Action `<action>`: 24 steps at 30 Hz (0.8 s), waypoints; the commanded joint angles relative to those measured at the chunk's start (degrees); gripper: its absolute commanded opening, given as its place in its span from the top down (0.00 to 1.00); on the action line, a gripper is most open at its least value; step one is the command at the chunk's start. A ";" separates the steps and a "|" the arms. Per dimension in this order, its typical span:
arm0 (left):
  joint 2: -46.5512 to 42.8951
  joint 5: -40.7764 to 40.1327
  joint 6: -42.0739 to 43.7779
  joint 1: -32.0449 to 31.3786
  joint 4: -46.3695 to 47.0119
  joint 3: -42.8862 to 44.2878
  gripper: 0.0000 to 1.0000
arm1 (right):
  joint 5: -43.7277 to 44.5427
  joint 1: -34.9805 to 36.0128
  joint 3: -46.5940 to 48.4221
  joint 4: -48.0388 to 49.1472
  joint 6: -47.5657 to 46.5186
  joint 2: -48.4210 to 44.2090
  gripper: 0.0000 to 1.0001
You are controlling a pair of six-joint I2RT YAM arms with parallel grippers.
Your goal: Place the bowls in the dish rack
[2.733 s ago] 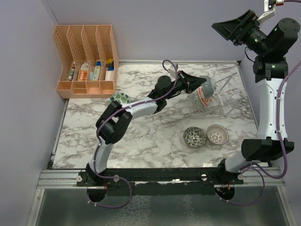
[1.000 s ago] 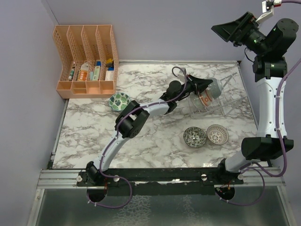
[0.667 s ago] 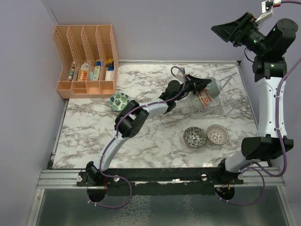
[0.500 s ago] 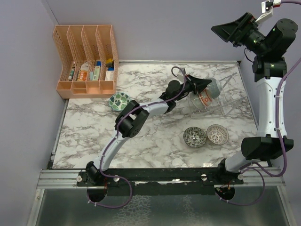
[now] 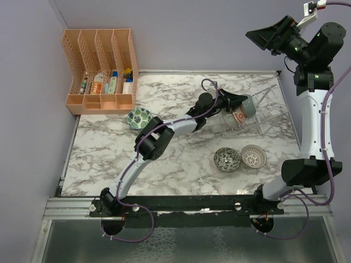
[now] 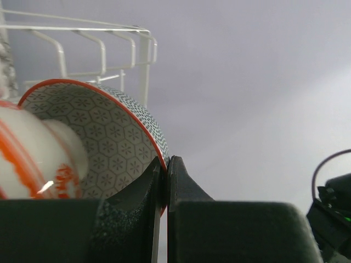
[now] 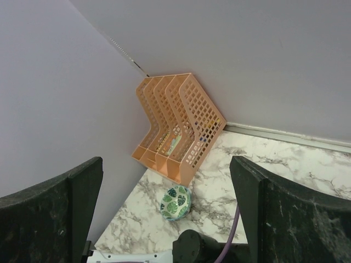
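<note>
Left arm [image 5: 164, 129] stretched forward, left tool [image 6: 166, 171] clamped on bowl [image 6: 107, 145] rim; right arm [image 5: 312, 126] raised, right tool [image 7: 167, 219] spread wide.

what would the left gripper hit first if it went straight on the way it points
Likely the grey wall on the right: the left gripper, shut on the blue-grey bowl, points over the dish rack. Depth is hard to judge.

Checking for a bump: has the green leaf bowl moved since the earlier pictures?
No. The green-leaf bowl sits in the same spot off the near right corner of the orange organizer; the left arm that partly hid it has swung clear.
</note>
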 commanded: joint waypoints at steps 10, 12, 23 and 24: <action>-1.97 3.16 4.01 0.91 -8.67 3.70 0.89 | -1.32 -0.46 -0.40 1.79 -0.57 1.05 0.00; -2.38 3.53 4.78 0.92 -10.71 4.11 0.89 | -1.37 -0.46 -0.37 1.88 -0.54 1.14 0.00; -5.56 4.14 7.13 1.31 -16.85 2.18 0.72 | -1.59 -0.46 -0.15 2.35 -0.34 1.75 0.00; -5.64 4.26 7.15 1.25 -16.91 2.03 0.71 | -1.63 -0.46 -0.14 2.43 -0.39 1.88 0.00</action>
